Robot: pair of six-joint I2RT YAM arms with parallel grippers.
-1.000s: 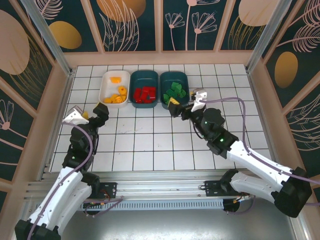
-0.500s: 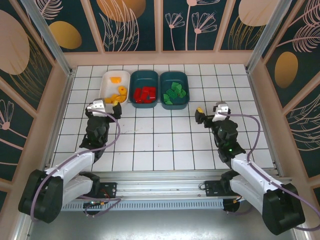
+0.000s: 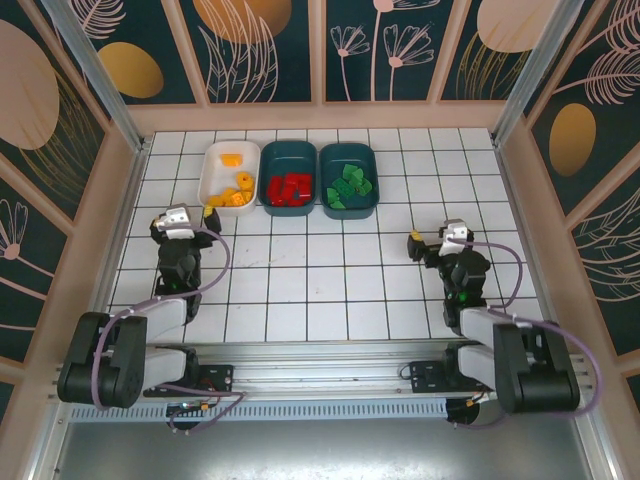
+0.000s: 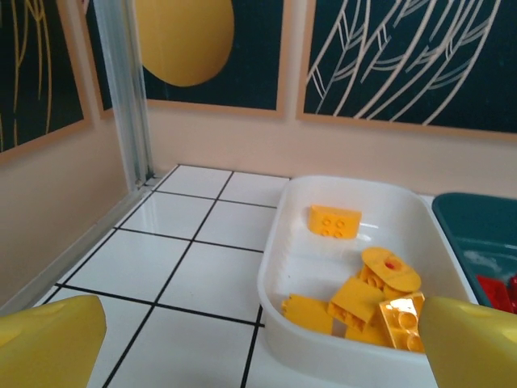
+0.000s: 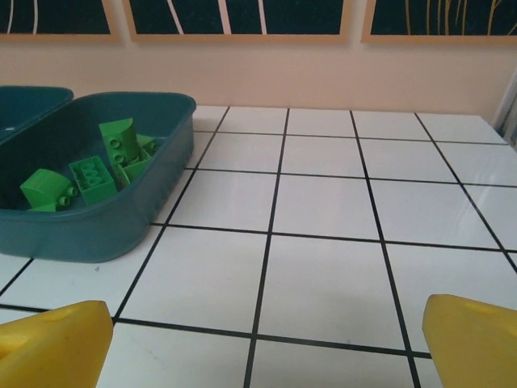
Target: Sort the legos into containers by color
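left gripper (image 4: 260, 346): jaws wide apart, nothing between the yellow pads (image 4: 48, 339). It sits low over the table (image 3: 320, 290) on the left side, facing the white tray (image 3: 218, 175) from just in front of its near end

right gripper (image 5: 262, 343): jaws wide apart too, holding nothing. Low over the tiles on the right side, near the right tray (image 3: 348, 149) but clear of it. From its wrist cam that tray is ahead and to the left

trays stand in a row at the far side, edge to edge: white on the left, mid tray (image 3: 289, 147) and right tray both dark teal

yellow legos (image 3: 236, 190) are in the white tray, mostly bunched at its near end, one apart toward the far end. red legos (image 3: 290, 188) in the mid tray, green legos (image 3: 348, 185) in the right tray

every lego I can see is in a tray with its own colour
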